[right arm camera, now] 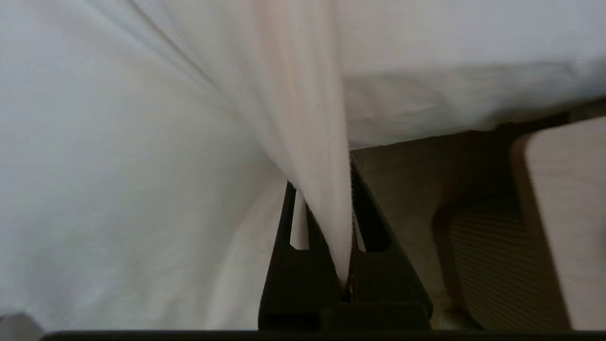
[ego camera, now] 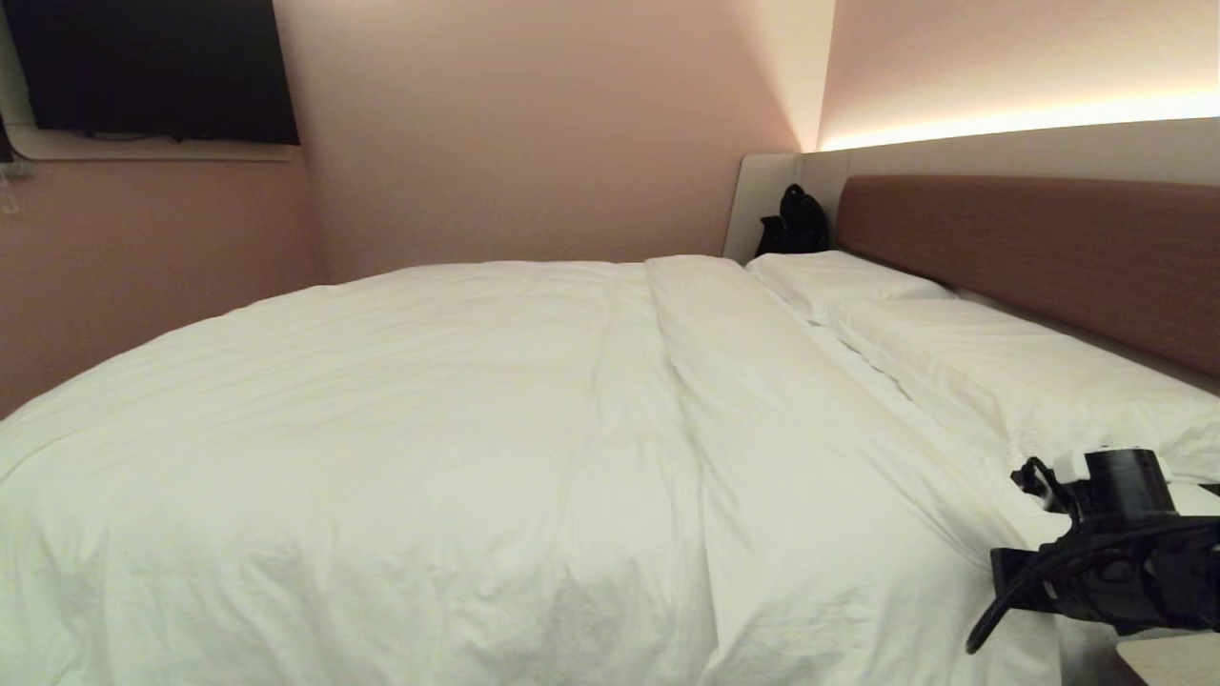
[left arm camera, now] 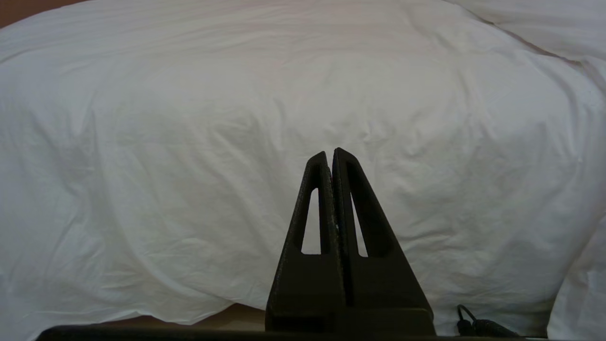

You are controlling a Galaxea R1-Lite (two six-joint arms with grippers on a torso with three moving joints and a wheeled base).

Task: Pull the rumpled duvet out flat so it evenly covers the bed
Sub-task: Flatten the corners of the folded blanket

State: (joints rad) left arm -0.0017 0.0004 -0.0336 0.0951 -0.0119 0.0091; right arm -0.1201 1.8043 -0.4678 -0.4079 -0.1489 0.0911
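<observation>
Duvet [ego camera: 400, 429]: large, puffy, plain white; spread over most of the bed, lightly creased, with a long fold running from the headboard end toward the near edge. Its near side hangs over the mattress edge.

Bed [ego camera: 972, 314]: wide and low; the strip of sheet beside the headboard is left uncovered by the duvet.

Headboard [ego camera: 1039, 257]: brownish-red padded panel along the right of the head view, with a pale panel above it and at its far end.

Pillows [ego camera: 1010, 372]: two, white, flat, lying in a row against the headboard — one nearer, one farther.

Right gripper [right arm camera: 338, 199]: at the near corner of the bed by the headboard end. Fingers pressed together on a pinched ridge of duvet cloth, which rises taut out of the jaws. In the head view only the black wrist housing and cable show there; the fingertips are hidden.

Left gripper [left arm camera: 330, 158]: low in front of the duvet's overhanging near side, away from the headboard end. Fingers fully together, tip to tip, with nothing between them.

Dark bag [ego camera: 793, 224]: black, upright, at the far end of the headboard against the pale panel.

Screen [ego camera: 152, 71]: dark rectangle on the wall opposite the headboard.

Light wooden surface [right arm camera: 563, 222]: beside the bed near the right gripper, partly in view.
</observation>
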